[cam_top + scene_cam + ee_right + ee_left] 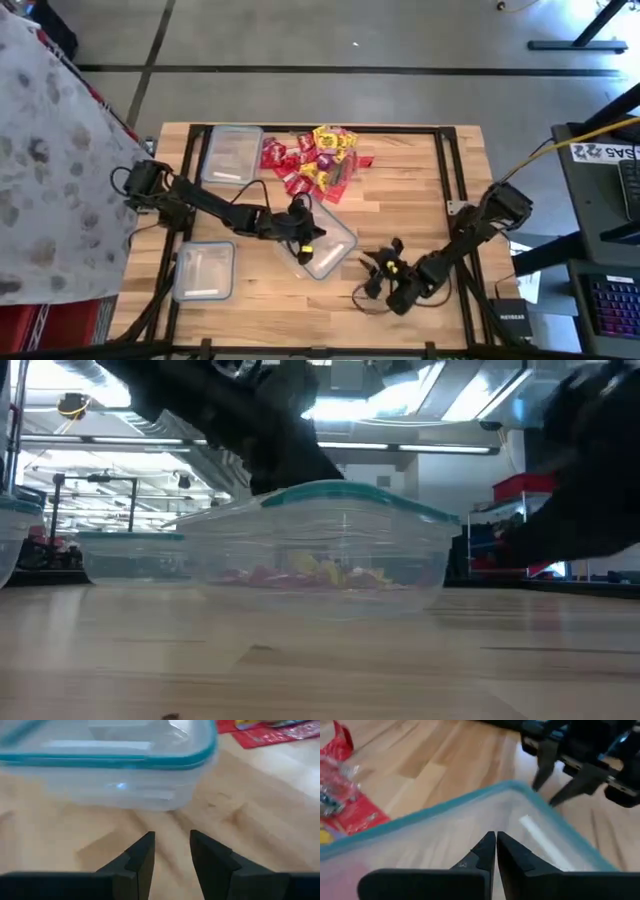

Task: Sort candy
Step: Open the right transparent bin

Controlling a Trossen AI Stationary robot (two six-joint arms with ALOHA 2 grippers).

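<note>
The candy point(320, 160), a heap of red, pink and yellow wrapped pieces, lies at the table's far middle; its edge also shows in the left wrist view point(345, 800) and the right wrist view point(265, 732). A clear tub with a teal rim point(328, 248) stands askew at the table's middle. My left gripper point(496, 837) hovers over this tub's inside, shut, with nothing showing between its fingers. My right gripper point(172, 837) is low over the wood just to the right of the tub point(110, 765), open and holding nothing.
Two more clear tubs stand on the left side, one far point(232, 155) and one near point(204, 272). Black frame rails point(445, 160) run along the table's edges. Bare wood point(410, 190) lies between the candy and my right gripper.
</note>
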